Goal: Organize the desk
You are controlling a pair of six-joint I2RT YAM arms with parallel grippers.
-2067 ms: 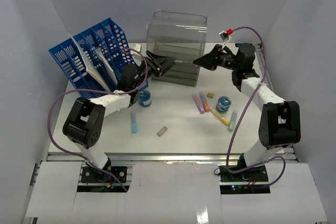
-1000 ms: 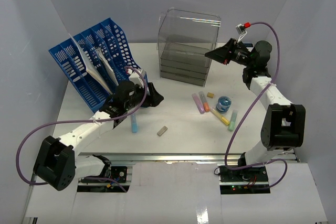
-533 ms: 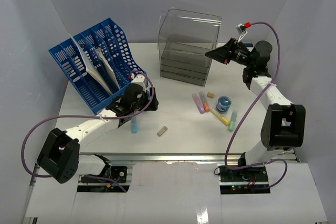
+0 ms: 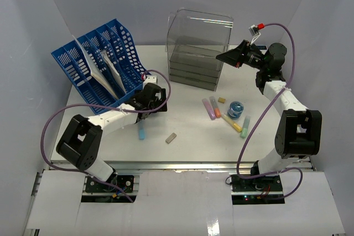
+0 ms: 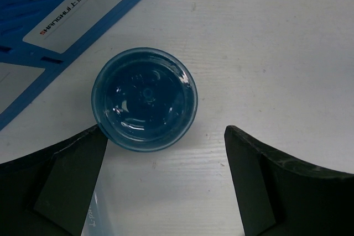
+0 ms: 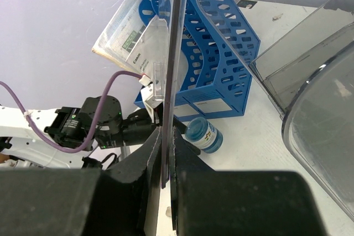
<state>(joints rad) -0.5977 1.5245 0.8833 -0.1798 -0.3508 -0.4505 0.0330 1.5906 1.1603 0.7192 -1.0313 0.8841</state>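
Observation:
The white desk (image 4: 188, 150) carries scattered items. My left gripper (image 4: 150, 103) hovers low by the foot of the blue file rack (image 4: 102, 62), jaws wide open. In the left wrist view a round blue jar (image 5: 144, 99) stands upright just ahead of the open left gripper (image 5: 163, 134), its near rim level with my fingertips (image 5: 72, 175), touching neither. My right gripper (image 4: 225, 57) is raised and shut on the thin right wall of the clear drawer box (image 4: 196, 48). That wall's edge (image 6: 176, 53) runs up from between the shut jaws.
A light-blue highlighter (image 4: 141, 131) and a tan eraser (image 4: 171, 138) lie in front of my left arm. At the right lie a second blue jar (image 4: 235, 109), several highlighters (image 4: 213, 108) and a small tan block (image 4: 222, 100). Papers (image 6: 133, 34) sit in the rack.
My left arm has come down, bringing its gripper over the blue jar, and the jaws have opened wider. The right arm and the clear box have moved a little to the right.

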